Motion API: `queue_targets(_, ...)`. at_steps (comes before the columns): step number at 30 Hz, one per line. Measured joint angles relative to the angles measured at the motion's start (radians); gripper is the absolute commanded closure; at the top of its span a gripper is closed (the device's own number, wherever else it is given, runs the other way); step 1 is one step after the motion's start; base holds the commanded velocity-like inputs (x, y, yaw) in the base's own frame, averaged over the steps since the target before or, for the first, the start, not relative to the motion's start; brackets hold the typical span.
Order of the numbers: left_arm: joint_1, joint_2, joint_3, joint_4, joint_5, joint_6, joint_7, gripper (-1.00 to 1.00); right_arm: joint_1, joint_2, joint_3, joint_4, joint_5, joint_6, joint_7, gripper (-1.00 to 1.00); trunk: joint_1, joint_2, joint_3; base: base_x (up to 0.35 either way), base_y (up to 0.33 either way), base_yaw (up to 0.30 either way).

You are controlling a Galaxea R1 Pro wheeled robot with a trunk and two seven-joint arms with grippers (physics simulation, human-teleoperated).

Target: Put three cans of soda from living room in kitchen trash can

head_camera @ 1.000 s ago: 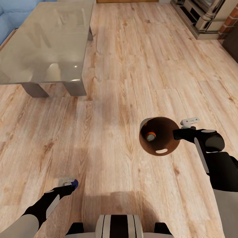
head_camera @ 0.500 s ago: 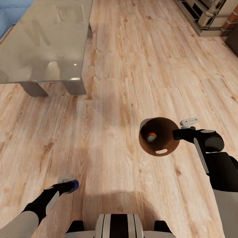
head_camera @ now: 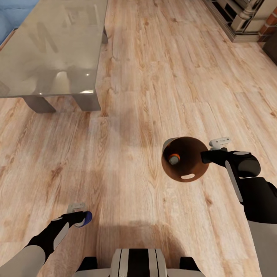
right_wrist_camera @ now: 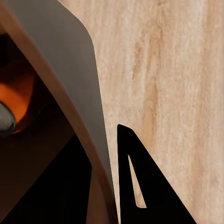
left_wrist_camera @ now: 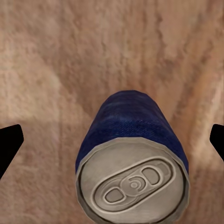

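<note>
One orange can (head_camera: 174,158) has shifted slightly inside the bin (head_camera: 184,177).

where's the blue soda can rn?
The blue soda can is in the left tool, low left in the head view, over the wood floor and well apart from the trash can.

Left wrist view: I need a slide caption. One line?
Dark blue soda can, silver top toward the camera, held in the left claw over the light wood floor.
</note>
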Motion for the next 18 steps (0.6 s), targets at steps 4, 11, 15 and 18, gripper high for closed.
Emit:
queue_targets(4, 0.000, -0.002, -0.001, 0.002, -0.001, 0.000, 0.000, -1.00, 0.000, 0.000, 0.000, 0.000, 0.002, 0.000, 0.000, 1.00, 0.015, -0.028, -0.013, 0.000, 0.000, 0.000)
queue_targets(11, 0.000, -0.007, -0.005, 0.004, -0.007, -0.001, 0.001, -1.00, 0.000, 0.000, -0.001, 0.000, 0.004, -0.001, 0.000, 1.00, 0.035, -0.063, -0.028, 0.000, 0.000, 0.000)
queue_targets(15, 0.002, -0.008, -0.006, 0.000, -0.007, 0.000, 0.002, -1.00, 0.000, 0.000, -0.001, 0.000, -0.001, 0.000, -0.001, 1.00, 0.035, -0.063, -0.028, 0.000, 0.000, 0.000)
queue_targets(18, 0.002, -0.008, -0.006, -0.002, -0.007, -0.001, 0.001, -1.00, 0.001, 0.000, -0.001, 0.000, 0.002, 0.000, -0.001, 1.00, 0.035, -0.063, -0.028, 0.000, 0.000, 0.000)
